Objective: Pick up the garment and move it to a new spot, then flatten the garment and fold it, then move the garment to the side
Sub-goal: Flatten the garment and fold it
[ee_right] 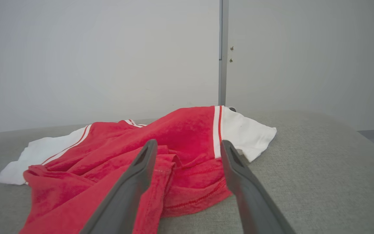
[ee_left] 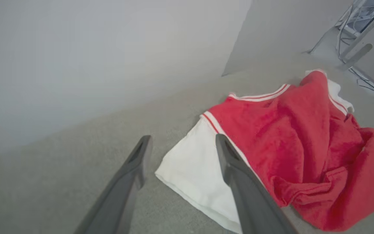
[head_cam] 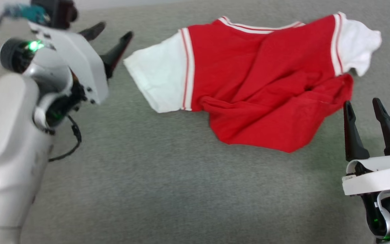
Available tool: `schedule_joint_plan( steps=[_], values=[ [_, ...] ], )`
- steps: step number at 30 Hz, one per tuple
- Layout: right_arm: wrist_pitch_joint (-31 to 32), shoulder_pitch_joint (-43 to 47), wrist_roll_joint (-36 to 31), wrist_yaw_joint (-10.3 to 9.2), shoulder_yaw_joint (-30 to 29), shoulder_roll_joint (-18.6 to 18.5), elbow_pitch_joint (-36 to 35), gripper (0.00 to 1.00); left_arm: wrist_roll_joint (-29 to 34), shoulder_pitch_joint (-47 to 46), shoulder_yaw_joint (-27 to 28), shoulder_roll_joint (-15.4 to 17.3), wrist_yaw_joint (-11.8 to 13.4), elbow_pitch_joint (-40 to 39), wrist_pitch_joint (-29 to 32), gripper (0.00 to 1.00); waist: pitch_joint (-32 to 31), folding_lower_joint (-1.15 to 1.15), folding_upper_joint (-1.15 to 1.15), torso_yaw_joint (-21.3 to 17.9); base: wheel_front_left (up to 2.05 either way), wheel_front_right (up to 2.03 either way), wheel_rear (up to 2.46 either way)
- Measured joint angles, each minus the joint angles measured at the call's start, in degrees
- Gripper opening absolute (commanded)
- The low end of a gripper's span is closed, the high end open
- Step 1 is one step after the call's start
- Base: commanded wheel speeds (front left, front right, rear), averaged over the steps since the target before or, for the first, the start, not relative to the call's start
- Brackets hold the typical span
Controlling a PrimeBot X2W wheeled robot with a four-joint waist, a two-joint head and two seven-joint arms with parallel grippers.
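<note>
Nearest in the head view, at about 4 o'clock of the frame, the right end effector (head_cam: pixel 362 102) stands with its two dark fingers (head_cam: pixel 353 135) apart and nothing between them, tips pointing toward 12 o'clock. The one garment (head_cam: pixel 259 78), a red jersey with two white sleeves and red-white striped trim, lies on the grey fabric surface (head_cam: pixel 181 189) from this end effector's 10 to 12 o'clock. The rumpled lower corner of its red body is just beside the inner fingertip, though I cannot tell whether they touch. In the right wrist view the bunched red hem sits between and just past the parted fingers. The jersey is spread crosswise, crumpled and folded over itself through the middle, with one sleeve flat toward 9 o'clock and the other puckered toward 2 o'clock. Farther off, at about 10 o'clock of the frame, the left end effector (head_cam: pixel 115 29) hovers with its two fingers parted and empty; the flat white sleeve lies at its 4 o'clock, near the tip but apart. Beyond the surface a pale wall (ee_right: pixel 109 58) rises
</note>
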Motion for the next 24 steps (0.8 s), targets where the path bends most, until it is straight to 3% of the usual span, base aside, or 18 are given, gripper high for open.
schedule_joint_plan(
  steps=[2,4,9,12,19,20,22,24],
  values=[
    [0.09,0.01,-0.64,0.0,0.09,0.65,-0.77,1.0,-4.04,-2.48,-0.22,-0.62,0.03,6.45,7.03,1.0,0.65,0.0,0.0,-1.5,0.0,0.0,0.0],
    [0.21,0.1,-1.19,0.0,0.15,0.91,-1.16,1.0,-4.22,-4.21,-2.24,-0.22,0.04,11.0,13.39,1.0,1.25,0.0,0.0,-2.93,0.0,0.0,0.0],
    [0.18,0.65,-1.54,0.0,0.56,1.8,-1.72,1.0,-8.75,-7.72,-2.96,-0.11,2.65,19.07,28.93,1.0,2.67,0.0,0.0,-5.99,0.0,0.0,0.0],
    [0.03,0.65,-1.54,0.0,0.64,2.09,-1.99,1.0,-9.64,-8.7,-3.07,0.0,2.74,20.06,31.73,1.0,3.59,0.0,0.0,-7.18,0.0,0.0,0.0],
    [-0.08,0.6,-1.59,0.0,0.56,2.27,-2.02,1.0,-13.02,-8.99,-1.64,-2.19,2.9,20.56,32.03,1.0,5.62,0.0,0.0,-8.17,0.0,0.0,0.0],
    [-0.07,0.56,-1.67,0.0,0.51,2.23,-2.09,1.0,-13.01,-9.01,-1.7,-2.27,2.88,20.6,31.72,0.77,5.8,0.0,0.0,-8.14,0.0,0.0,0.0],
    [0.02,0.42,-1.91,0.0,0.48,2.12,-2.32,1.0,-12.92,-9.13,-1.89,-2.72,2.61,20.78,31.25,0.04,5.95,0.0,0.0,-7.89,0.0,0.0,0.0],
    [0.25,0.38,-1.99,0.0,0.36,2.0,-2.47,1.0,-12.57,-9.22,-2.24,-2.81,2.46,21.18,30.59,0.0,5.89,0.0,0.0,-7.43,0.0,0.0,0.0]
  ],
)
